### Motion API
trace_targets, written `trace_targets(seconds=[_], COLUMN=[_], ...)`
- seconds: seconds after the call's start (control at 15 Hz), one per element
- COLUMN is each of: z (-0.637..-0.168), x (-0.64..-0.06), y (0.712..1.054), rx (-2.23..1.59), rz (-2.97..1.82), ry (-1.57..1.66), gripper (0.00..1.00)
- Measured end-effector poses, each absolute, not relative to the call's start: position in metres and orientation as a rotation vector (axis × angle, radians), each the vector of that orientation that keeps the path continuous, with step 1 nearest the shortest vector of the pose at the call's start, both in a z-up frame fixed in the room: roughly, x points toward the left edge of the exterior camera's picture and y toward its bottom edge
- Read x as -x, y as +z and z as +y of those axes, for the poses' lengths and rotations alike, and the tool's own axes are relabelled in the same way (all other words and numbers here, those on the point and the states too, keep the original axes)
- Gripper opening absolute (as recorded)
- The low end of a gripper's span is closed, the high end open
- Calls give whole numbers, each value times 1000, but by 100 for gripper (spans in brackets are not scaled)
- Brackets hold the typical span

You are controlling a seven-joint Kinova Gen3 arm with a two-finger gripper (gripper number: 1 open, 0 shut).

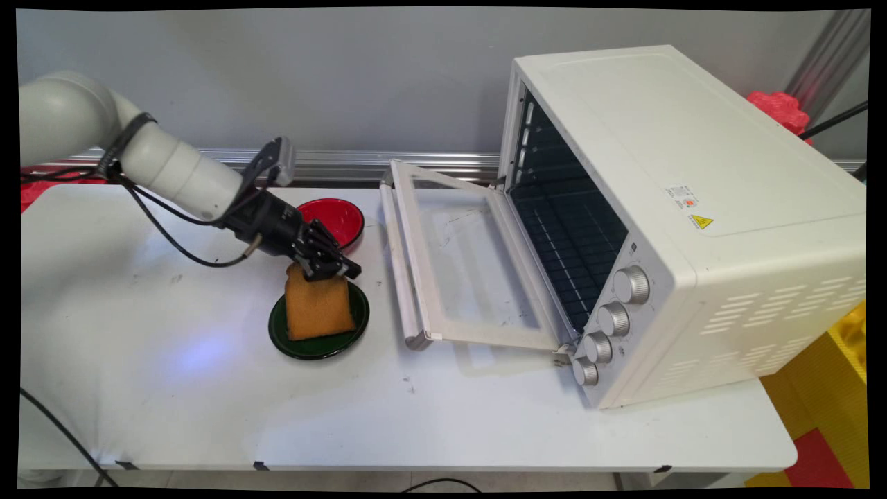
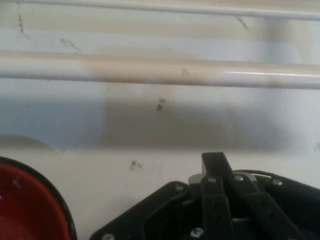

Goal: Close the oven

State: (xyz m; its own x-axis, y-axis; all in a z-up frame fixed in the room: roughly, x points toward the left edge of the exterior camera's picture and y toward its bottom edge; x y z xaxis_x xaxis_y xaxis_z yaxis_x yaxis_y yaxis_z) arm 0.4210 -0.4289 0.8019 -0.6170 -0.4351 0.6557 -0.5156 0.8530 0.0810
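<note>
A: Setting: white table [image 1: 173,388] before a grey wall; a silver rail runs along the table's far edge.

B: Item one?

A: Toaster oven [image 1: 693,208], white, right side of the table, set at an angle; its glass door [image 1: 464,263] is dropped open toward the left; dark wire rack inside; four silver knobs [image 1: 610,319] at the near corner.

B: Item two?

A: Green plate [image 1: 305,346], middle-left of the table; on it a slice of toast [image 1: 317,308], orange-brown, its near edge on the plate, its far end lifted.

B: Item three?

A: Red bowl [image 1: 339,218], just beyond the plate, on the far side; seen also at the lower left corner of the hand view [image 2: 25,200].

B: The gripper?

A: Black gripper [image 1: 326,269], reaching in from the left; it appears closed and empty just above the far end of the toast, though the fingertips are not plainly seen; the hand view shows linkage, table and the door's handle bar [image 2: 160,70], no toast.

B: Handling?

A: By judgement: light, fairly stiff, dry and rough, so unlikely to slip; brittle at the edges and apt to crumble or snap under a hard pinch; best held across the flat faces near one end, with modest pressure.
</note>
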Motion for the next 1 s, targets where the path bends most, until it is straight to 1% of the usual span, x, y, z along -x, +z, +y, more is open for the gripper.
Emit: trace_targets(seconds=[0.47,1.0], z=[-436,-442], x=[-405,-390], y=[774,755], rx=[-694,-698], rz=[-2307,-2277], ry=[152,147], gripper=[0,0])
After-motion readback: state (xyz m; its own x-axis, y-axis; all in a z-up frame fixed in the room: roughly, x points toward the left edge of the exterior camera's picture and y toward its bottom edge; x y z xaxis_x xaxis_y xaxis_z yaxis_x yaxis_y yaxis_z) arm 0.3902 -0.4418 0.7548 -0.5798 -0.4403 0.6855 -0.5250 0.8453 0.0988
